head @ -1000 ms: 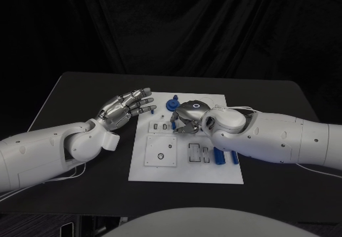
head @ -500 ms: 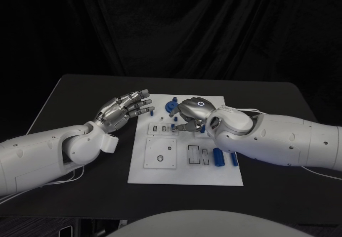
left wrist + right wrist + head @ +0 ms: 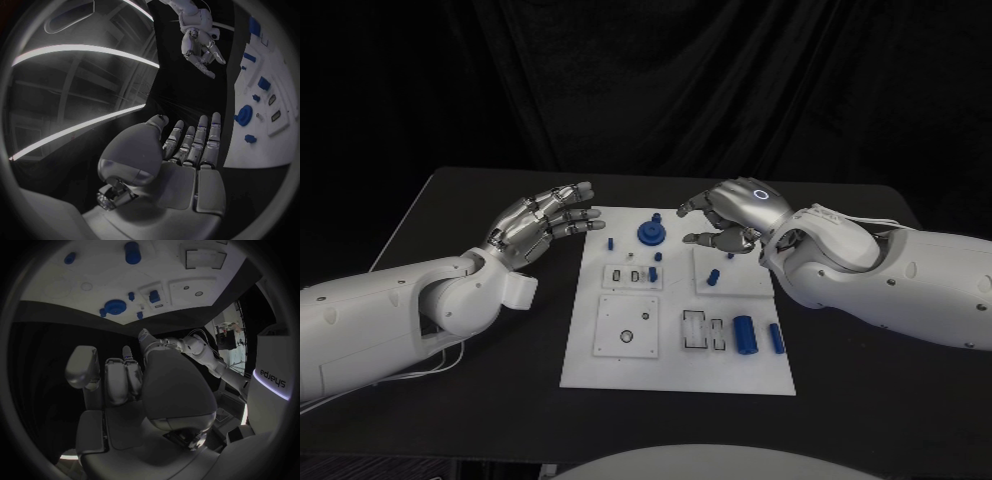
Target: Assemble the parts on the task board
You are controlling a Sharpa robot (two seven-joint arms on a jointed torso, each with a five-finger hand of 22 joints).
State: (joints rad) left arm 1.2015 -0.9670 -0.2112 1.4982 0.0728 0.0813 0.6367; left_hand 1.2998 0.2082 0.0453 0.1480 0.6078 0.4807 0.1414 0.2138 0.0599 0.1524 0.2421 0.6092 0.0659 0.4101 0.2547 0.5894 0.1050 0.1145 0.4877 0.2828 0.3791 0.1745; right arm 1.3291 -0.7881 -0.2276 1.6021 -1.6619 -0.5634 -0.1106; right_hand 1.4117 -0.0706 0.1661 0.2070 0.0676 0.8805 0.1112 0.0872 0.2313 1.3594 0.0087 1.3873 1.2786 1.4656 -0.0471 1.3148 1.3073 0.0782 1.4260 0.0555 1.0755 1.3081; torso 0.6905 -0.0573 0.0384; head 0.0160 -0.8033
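The white task board (image 3: pixel 678 372) lies in the middle of the black table. On it I see a round blue part (image 3: pixel 651 235), a small blue peg (image 3: pixel 714 277), a blue piece (image 3: pixel 652 273) in a slotted block, and two blue cylinders (image 3: pixel 744 335) near its right edge. My right hand (image 3: pixel 727 214) hovers above the board's far right corner, fingers apart, holding nothing. My left hand (image 3: pixel 545 221) floats beside the board's far left corner, palm open and fingers spread, touching nothing. The right wrist view shows the board (image 3: pixel 75 287) and round blue part (image 3: pixel 114 306) beyond my empty fingers (image 3: pixel 128 377).
White blocks with slots and holes (image 3: pixel 626 325) sit on the board's near half. The left wrist view shows the board's edge (image 3: pixel 256 135) and the right hand (image 3: pixel 201 47) across from it. Bare black table (image 3: pixel 473 200) surrounds the board.
My right hand has lifted off the board's middle and drawn back to its far right corner, uncovering the small blue peg. The left hand has hardly moved.
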